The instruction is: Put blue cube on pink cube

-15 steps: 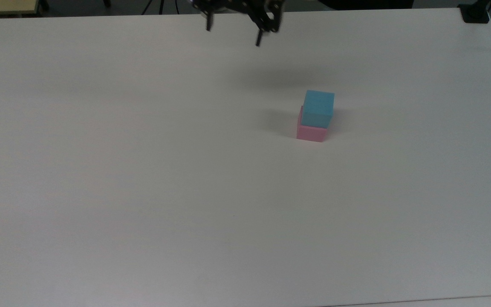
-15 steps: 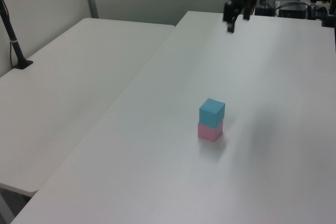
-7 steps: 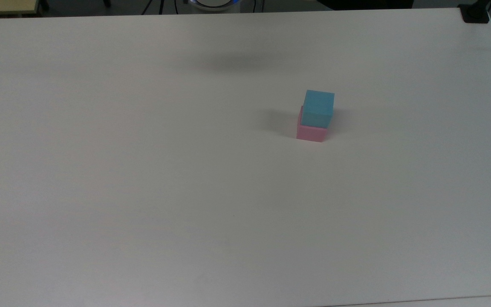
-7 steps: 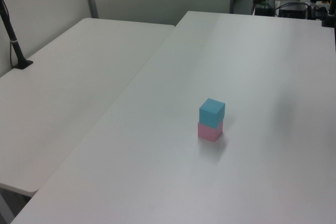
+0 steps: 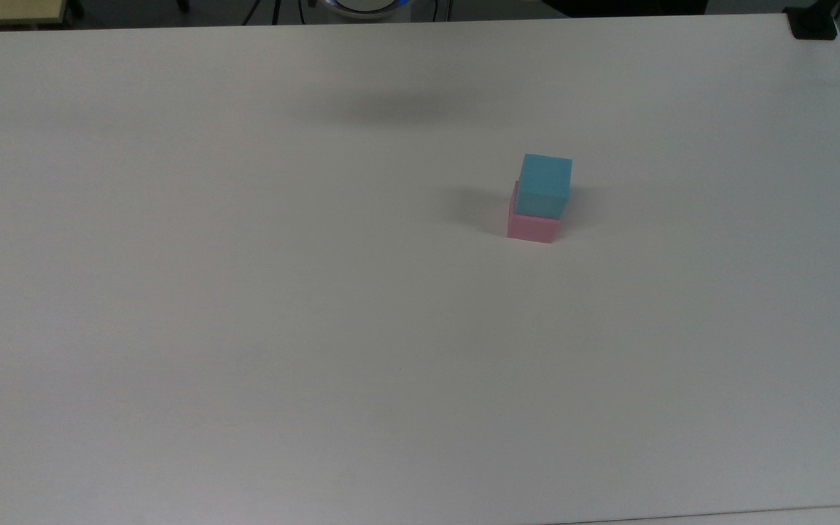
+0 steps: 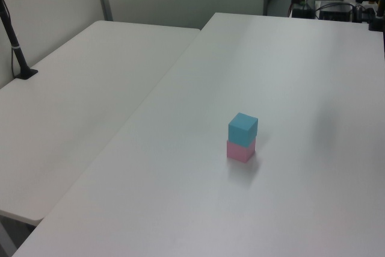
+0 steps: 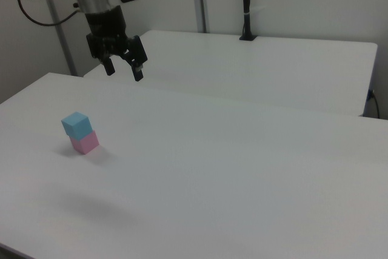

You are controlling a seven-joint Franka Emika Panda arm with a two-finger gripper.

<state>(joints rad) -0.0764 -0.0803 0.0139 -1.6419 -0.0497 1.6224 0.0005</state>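
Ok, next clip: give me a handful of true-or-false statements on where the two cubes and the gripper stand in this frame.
1. The blue cube rests on the pink cube. True.
2. The gripper is clamped on the blue cube. False: it hangs open in the air, apart from both cubes.
3. The pink cube stands on the white table. True.
4. The two cubes lie side by side. False: they are stacked, blue above pink.
5. In the right view the gripper is above and to the right of the stack. True.

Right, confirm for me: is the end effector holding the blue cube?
No: in the right view the end effector hangs open in the air, and the blue cube sits on the pink cube.
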